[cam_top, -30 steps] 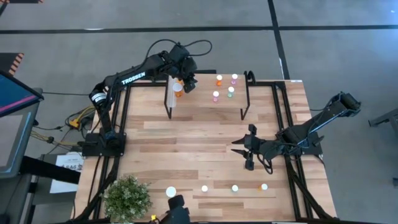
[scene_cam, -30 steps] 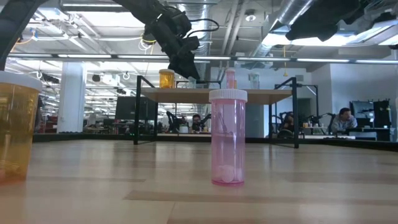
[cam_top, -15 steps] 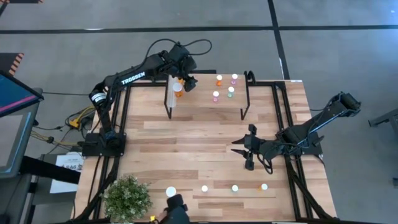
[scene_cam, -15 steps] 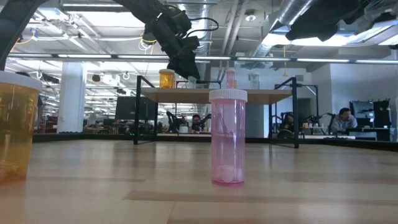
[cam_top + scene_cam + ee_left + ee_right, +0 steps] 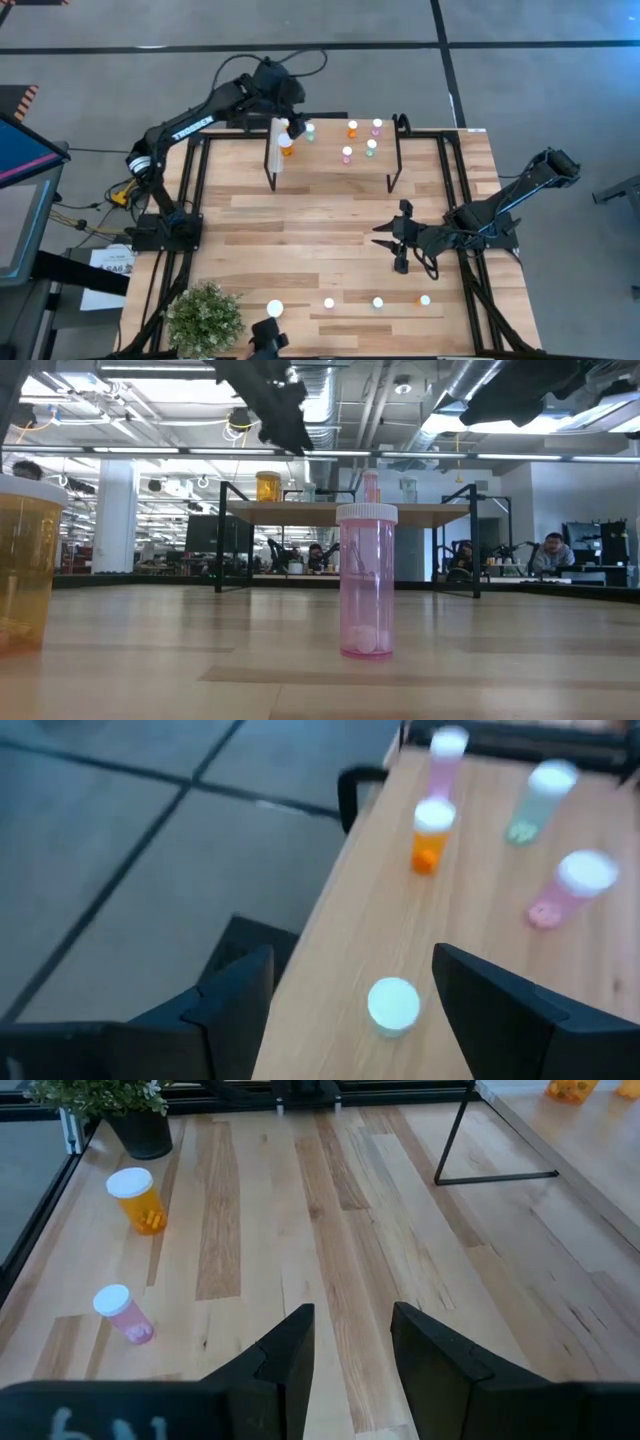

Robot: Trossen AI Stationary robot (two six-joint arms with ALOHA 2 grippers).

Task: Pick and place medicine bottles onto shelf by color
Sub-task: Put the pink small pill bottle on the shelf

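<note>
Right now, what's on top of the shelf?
Six small white-capped bottles stand on the shelf: two orange, two pink, two green. The left claw hangs open above that end and may hide a little of it.

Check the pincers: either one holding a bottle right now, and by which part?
Nothing held. Left pincer is open above the shelf; right pincer is open over the table.

The big table [image 5: 330,215] was light wood with smooth planks and a soft shine. The shelf [image 5: 335,165] had a pale wood top on thin black metal legs. The pink bottle [image 5: 366,580] was clear, glossy plastic with a white plastic cap. The orange bottle [image 5: 137,1200] looked the same. The floor [image 5: 120,80] was dull grey and smooth.
</note>
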